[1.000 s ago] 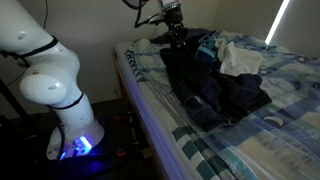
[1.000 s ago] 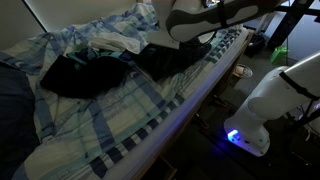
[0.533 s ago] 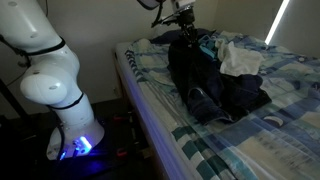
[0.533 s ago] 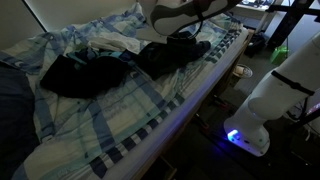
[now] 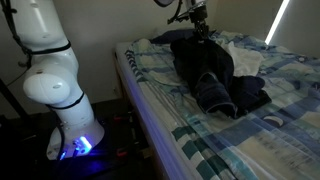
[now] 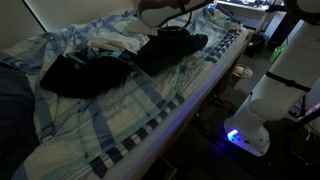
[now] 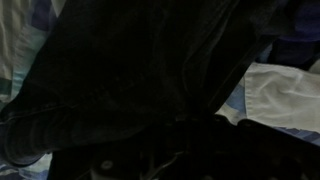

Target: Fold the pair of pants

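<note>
moved: gripper (image 5: 200, 27) carries pants (image 5: 207, 68) rightward, upper centre | grip: pinching pants (edge lifted) | step: folding over | next: lay, release

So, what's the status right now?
Gripper shut on the pair of pants, one end held up. Rest heaped on plaid sheet. White cloth right beside them.

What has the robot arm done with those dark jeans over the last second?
The gripper, shut on the pair of pants, has swung across the bed toward the white cloth. It dragged the held denim over the rest of the pants. Nothing was let go. The plaid sheet and the white cloth stayed where they were.
</note>
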Robot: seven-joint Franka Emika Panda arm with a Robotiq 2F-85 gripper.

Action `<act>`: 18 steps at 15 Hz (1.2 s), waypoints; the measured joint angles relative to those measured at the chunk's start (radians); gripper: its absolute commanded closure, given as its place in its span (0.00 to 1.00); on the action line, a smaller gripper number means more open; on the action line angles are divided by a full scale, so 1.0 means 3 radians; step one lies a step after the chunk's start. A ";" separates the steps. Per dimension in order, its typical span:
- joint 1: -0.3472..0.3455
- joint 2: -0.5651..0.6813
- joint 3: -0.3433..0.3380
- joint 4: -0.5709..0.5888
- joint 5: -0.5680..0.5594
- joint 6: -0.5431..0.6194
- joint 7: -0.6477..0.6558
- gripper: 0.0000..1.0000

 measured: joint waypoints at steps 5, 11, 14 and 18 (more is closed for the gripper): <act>0.0160 0.0300 -0.0094 0.0257 -0.0002 -0.0009 -0.0123 0.97; 0.0204 0.0336 -0.0152 0.0263 -0.0001 -0.0009 -0.0123 0.99; 0.0235 0.0338 -0.0196 0.0260 0.0002 -0.0009 -0.0120 0.99; 0.0241 0.0369 -0.0243 0.0325 -0.0002 0.0030 -0.0156 0.99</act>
